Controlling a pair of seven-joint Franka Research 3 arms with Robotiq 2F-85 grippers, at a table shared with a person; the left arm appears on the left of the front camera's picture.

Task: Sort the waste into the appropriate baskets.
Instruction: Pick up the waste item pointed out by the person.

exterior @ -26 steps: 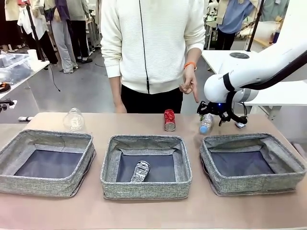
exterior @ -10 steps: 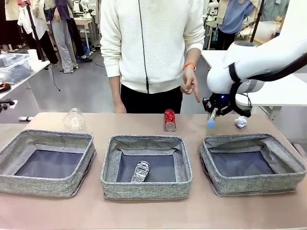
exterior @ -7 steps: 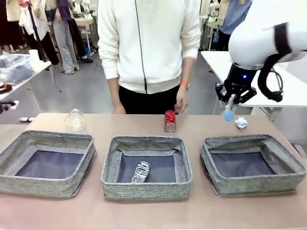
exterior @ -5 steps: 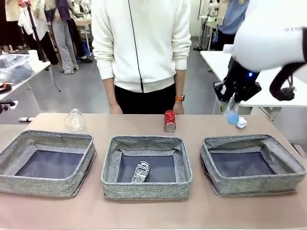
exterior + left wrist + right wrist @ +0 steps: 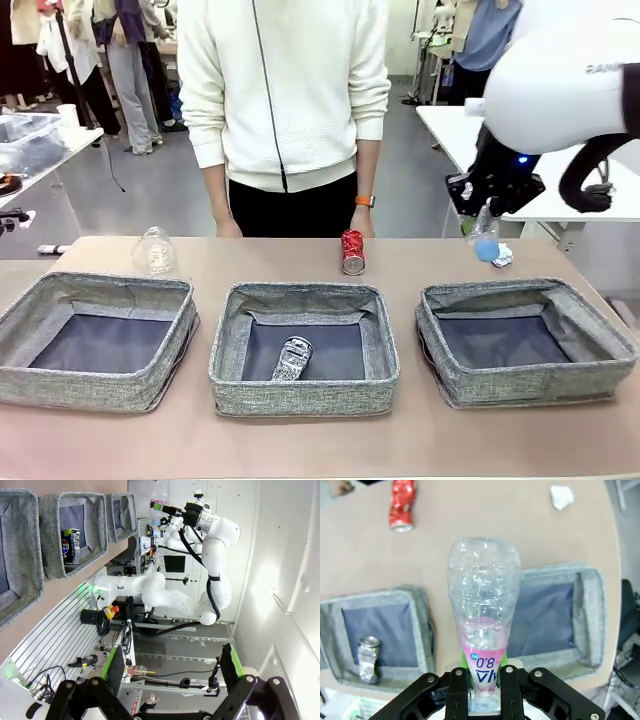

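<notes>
My right gripper (image 5: pixel 484 214) is shut on a clear plastic bottle (image 5: pixel 485 238). The bottle hangs blue cap down in the air over the table, behind the right basket (image 5: pixel 530 385). In the right wrist view the bottle (image 5: pixel 482 605) stands up from that gripper (image 5: pixel 484 679), above the table between two baskets. A crushed black-silver can (image 5: pixel 293 358) lies in the middle basket (image 5: pixel 300 395). The left basket (image 5: pixel 100 385) holds nothing. On the table behind the baskets are a red soda can (image 5: pixel 353 251), a white paper ball (image 5: pixel 503 257) and a clear crumpled container (image 5: pixel 155 250). My left gripper (image 5: pixel 170 672) is open and holds nothing.
A person in a white sweater stands at the far side, one hand (image 5: pixel 362 225) just behind the red can. A white table (image 5: pixel 450 125) stands at the back right. Bare tabletop runs along the front of the baskets.
My right arm has lifted the bottle higher and carried it right, behind the right basket. The person has stepped left and lowered the pointing hand.
</notes>
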